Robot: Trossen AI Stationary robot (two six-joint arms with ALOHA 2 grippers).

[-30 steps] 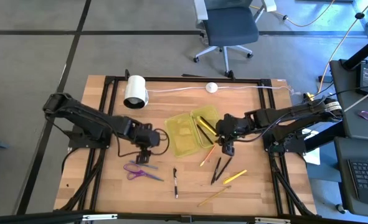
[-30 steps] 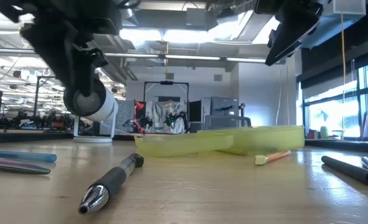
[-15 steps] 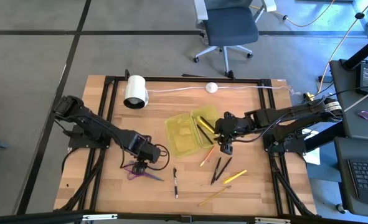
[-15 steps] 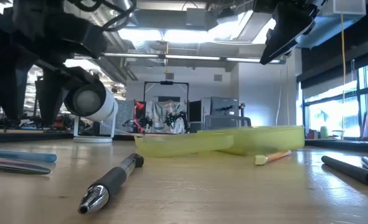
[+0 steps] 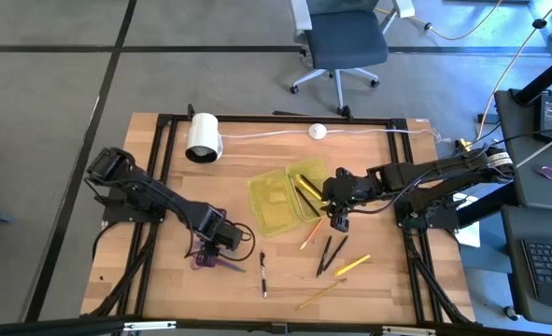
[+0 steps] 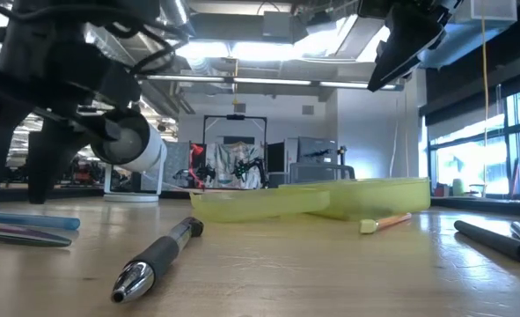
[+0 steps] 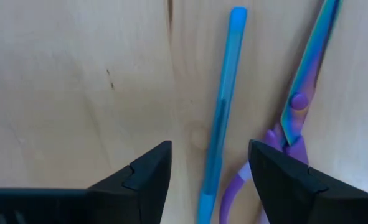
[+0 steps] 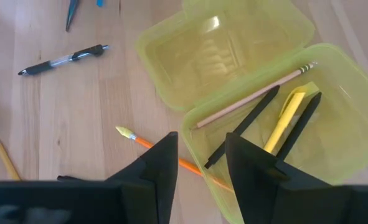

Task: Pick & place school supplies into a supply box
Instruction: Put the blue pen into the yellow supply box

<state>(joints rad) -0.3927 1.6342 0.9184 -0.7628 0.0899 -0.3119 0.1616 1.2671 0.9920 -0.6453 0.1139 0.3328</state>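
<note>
Left gripper [image 7: 208,171]: fingers parted, nothing held, lowered over the front-left of the table; a blue pen [image 7: 221,112] lies between the two fingers [image 7: 143,174], with the scissors [image 7: 299,106] just beside it, purple handles nearest one fingertip.
Step judged in hand: pickup of the blue pen. A clean grasp is best served by centring the jaws across the pen's shaft and keeping the scissor handle outside the closing gap; the two lie nearly parallel and close, so a double catch is a risk.
Right gripper [image 8: 199,165]: fingers apart, empty, held above the near edge of the supply box [image 8: 171,81].
Supply box contents: a wooden pencil [image 8: 252,96], a yellow marker [image 8: 283,118] and two black pens, all in one half; the other half appears bare, though the plastic's glare makes this uncertain.
Loose items: an orange pencil [image 8: 165,155] touching the box edge, a black pen [image 5: 262,273] at table front, further dark pens and yellow pencils [image 5: 352,265] to the right.
Surface: pale wooden table [image 5: 163,280] within a black frame.
Far edge: a white lamp [image 5: 203,136] and a white puck [image 5: 318,132] on a cable.
Room: grey floor, an office chair [image 5: 346,42] beyond the table.
</note>
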